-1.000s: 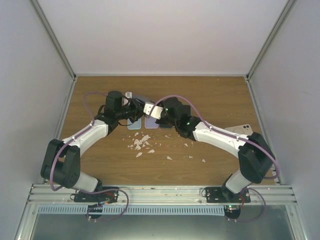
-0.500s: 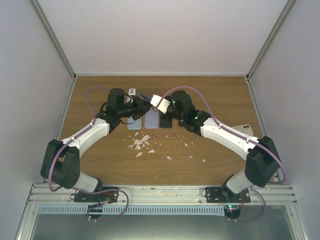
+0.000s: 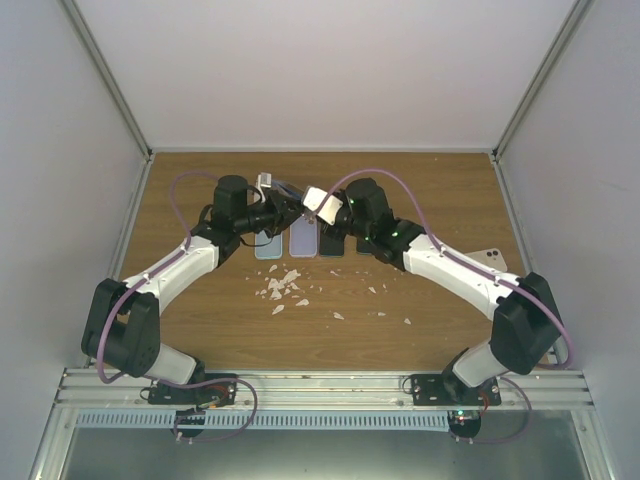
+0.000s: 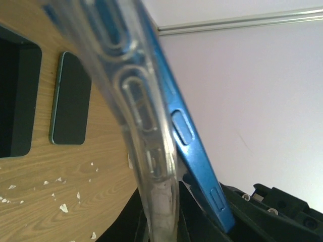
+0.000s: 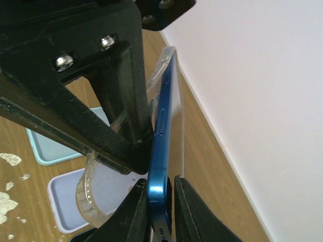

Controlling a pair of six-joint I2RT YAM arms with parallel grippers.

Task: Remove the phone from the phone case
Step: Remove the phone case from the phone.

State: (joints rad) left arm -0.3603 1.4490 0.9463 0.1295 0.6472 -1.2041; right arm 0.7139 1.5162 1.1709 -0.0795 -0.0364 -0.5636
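Above the back middle of the table my two grippers meet. My left gripper (image 3: 272, 208) (image 4: 162, 224) is shut on the clear phone case (image 4: 146, 141) (image 5: 90, 199), which bends away from the phone. The blue phone (image 4: 194, 151) (image 5: 160, 151) (image 3: 288, 194) stands partly peeled out of the case, one long edge still at the case's rim. My right gripper (image 3: 318, 206) (image 5: 160, 199) is shut on the phone's lower end, one finger (image 5: 132, 212) against each face.
Below the grippers four flat phones or cases lie side by side: light blue (image 3: 267, 248), lavender (image 3: 303, 238) and two dark (image 3: 331, 243). A white phone (image 3: 486, 258) lies at the right edge. White crumbs (image 3: 283, 285) are scattered on the wooden table (image 3: 200, 320).
Both grippers have shifted a little toward the back of the table with phone and case. The right arm has shifted slightly to the right; in the last half second almost nothing moved.
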